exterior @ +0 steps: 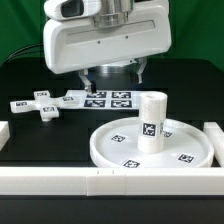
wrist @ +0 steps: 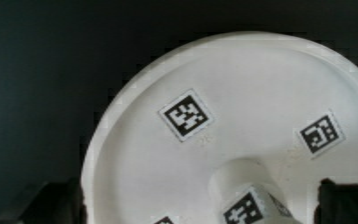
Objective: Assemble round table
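Exterior and wrist views of the round-table set on a black worktop (exterior: 40,135).

(a) The white robot arm (exterior: 105,40) fills the upper middle of the exterior view. Its lower end hangs above the far part of the worktop, behind the disc.

(b) The large rimmed round disc (exterior: 112,150) lies flat on the worktop towards the exterior view's right, rim upward. Several black-and-white square tags are on its face. In the wrist view it fills most of the picture, seen from above and at a slant.

(c) White straight border rails (exterior: 100,182) run along the near edge of the worktop, with further pieces at both sides. The disc lies just inside them.

(d) The marker board (exterior: 110,98) lies flat beneath the arm, between the foot and the disc.

(e) The cross-shaped foot (exterior: 45,104) lies flat towards the exterior view's left, tags upward. It is well apart from the disc and just beside the marker board.

(f) The short cylindrical leg (exterior: 152,120) stands upright near the middle of the disc, with tags around its side. Whether it is fastened there cannot be told.

(g) The jaws are spread wide and grasp nothing. One dark fingertip (wrist: 60,200) shows at each side of the wrist view, with the leg and disc seen beyond them, untouched
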Action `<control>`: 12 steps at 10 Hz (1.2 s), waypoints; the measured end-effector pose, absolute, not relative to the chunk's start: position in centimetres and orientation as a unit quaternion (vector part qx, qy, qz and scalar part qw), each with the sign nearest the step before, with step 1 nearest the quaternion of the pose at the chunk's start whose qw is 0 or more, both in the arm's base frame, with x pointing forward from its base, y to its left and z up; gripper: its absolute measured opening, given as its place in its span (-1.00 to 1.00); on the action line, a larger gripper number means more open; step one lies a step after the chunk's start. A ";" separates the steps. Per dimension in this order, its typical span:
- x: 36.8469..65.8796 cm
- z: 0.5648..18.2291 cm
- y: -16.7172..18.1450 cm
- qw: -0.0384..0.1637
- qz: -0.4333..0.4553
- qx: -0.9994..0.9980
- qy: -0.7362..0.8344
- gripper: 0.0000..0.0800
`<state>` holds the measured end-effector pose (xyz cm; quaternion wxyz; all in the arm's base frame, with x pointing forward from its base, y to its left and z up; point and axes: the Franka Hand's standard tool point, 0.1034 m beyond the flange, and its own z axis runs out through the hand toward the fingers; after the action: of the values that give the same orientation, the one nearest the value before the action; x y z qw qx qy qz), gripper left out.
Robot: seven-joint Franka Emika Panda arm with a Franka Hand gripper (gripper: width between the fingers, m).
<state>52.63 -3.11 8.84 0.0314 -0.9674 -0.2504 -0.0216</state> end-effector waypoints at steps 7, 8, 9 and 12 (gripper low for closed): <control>52.5 8.5 -4.8 -0.014 -0.052 -0.907 -0.417 0.62; 52.2 8.3 -6.1 -0.017 -0.047 -0.884 -0.465 0.62; 51.8 8.2 -7.5 -0.018 -0.045 -0.875 -0.481 0.62; 50.7 7.9 -10.5 -0.016 -0.038 -0.880 -0.474 0.62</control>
<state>50.74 -10.50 7.90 -0.0158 -0.8797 -0.4737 -0.0385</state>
